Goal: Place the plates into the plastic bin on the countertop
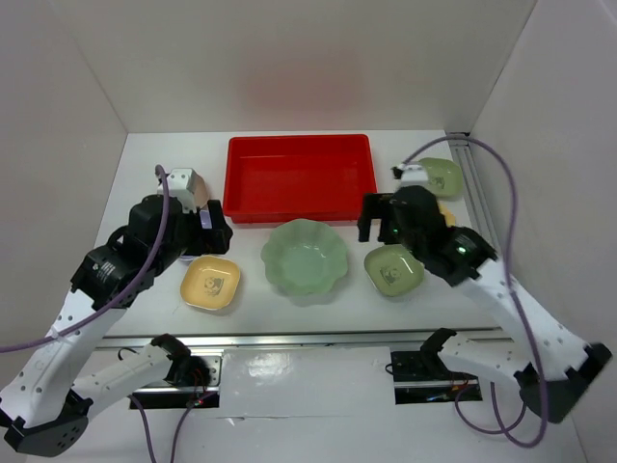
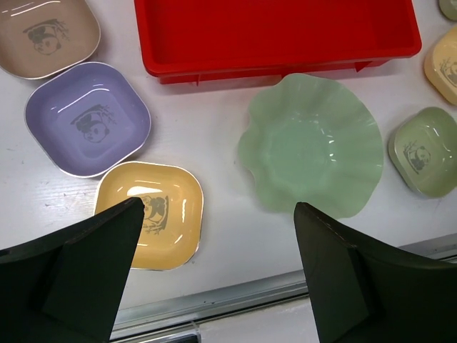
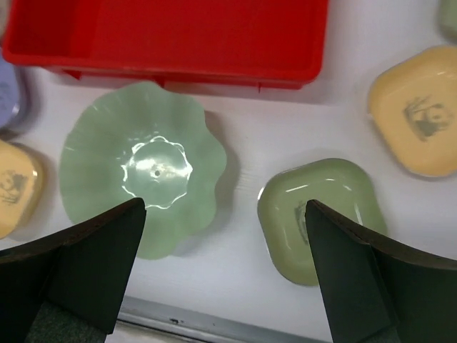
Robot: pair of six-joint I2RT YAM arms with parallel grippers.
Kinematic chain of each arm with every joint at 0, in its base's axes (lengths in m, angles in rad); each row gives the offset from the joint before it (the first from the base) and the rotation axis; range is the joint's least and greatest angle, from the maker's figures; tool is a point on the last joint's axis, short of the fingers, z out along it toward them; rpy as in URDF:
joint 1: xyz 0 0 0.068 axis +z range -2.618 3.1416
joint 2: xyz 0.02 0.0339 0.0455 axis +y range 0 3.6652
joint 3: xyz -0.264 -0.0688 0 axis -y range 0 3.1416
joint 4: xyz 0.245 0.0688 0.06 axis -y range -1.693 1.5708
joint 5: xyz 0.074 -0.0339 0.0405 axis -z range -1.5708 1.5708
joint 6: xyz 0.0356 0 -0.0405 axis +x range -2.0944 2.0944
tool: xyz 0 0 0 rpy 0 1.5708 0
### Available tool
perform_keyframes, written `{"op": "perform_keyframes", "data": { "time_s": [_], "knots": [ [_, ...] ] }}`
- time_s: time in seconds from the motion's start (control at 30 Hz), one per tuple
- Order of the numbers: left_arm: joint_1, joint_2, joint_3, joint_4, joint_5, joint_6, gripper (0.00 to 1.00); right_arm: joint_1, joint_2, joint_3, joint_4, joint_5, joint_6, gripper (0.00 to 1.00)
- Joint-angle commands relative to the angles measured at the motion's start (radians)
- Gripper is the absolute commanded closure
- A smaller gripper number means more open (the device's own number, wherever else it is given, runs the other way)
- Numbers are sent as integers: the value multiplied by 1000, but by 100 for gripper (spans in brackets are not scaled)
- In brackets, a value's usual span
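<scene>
Scanning from the biggest thing down, we see the white counter (image 1: 255, 313) carrying everything. At its far middle sits the red plastic bin (image 1: 299, 178), with no dish in it, a spot we judge either arm can reach. Just in front of it lies the large pale-green scalloped plate (image 1: 306, 258), open side up and touching the bin. The small rounded-square dishes lie spread to both sides, probably so that each arm has its own share: a yellow plate (image 1: 212, 283), a lavender plate (image 2: 88, 118) and a pink-tan plate (image 2: 43, 36) on the left; a green plate (image 1: 393, 269), a second yellow plate (image 3: 414, 111) and a far green plate (image 1: 442, 176) on the right. The left pincer (image 2: 218, 214) hangs released and empty, one finger over the yellow plate and the other at the scalloped plate's near edge. The right pincer (image 3: 225, 207), likewise released and empty, spans the gap between the scalloped plate and the green plate. We read those wide jaws as readiness to straddle a rim.
</scene>
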State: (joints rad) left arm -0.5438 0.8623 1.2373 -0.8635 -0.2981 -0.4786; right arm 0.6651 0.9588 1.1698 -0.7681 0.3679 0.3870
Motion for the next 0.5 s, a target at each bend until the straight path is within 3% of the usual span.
{"op": "perform_keyframes", "data": {
  "time_s": [0.0,0.2,0.47],
  "knots": [
    [4,-23,2,23,37,-18,0,7,115,-108,240,-64,38,0],
    [4,-65,-18,-2,40,1,0,-2,294,-205,499,-150,-34,3],
    [4,-104,-27,-23,30,12,0,-53,454,-294,653,-262,-56,13]
  ]
}}
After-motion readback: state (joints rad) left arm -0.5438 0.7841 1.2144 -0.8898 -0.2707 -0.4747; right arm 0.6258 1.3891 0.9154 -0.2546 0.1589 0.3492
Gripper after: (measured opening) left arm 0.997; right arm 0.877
